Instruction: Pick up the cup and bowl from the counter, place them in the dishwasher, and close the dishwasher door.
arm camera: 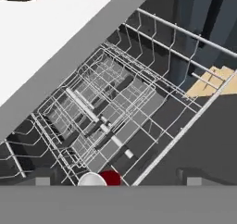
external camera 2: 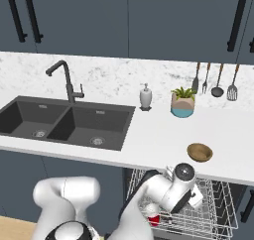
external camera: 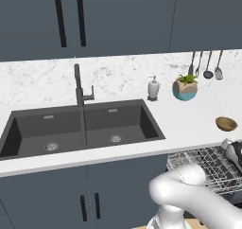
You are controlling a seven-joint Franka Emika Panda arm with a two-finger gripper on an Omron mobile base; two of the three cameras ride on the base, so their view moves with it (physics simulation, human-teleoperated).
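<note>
Over the rack (external camera 2: 218,211) my pincer (arm camera: 113,176) gapes wide above the cup (arm camera: 92,179); lifting carelessly could snag wires or tip it before I reach the bowl (external camera 2: 200,152)

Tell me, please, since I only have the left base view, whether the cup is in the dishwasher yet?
Observer: Yes. In the right base view the cup lies in the pulled-out rack, just below the hand.
Operator: Thank you. Is the pincer gripping it?
Observer: No. In the hand view the pincer is wide open, and the cup sits loose on the wires beneath it.
</note>
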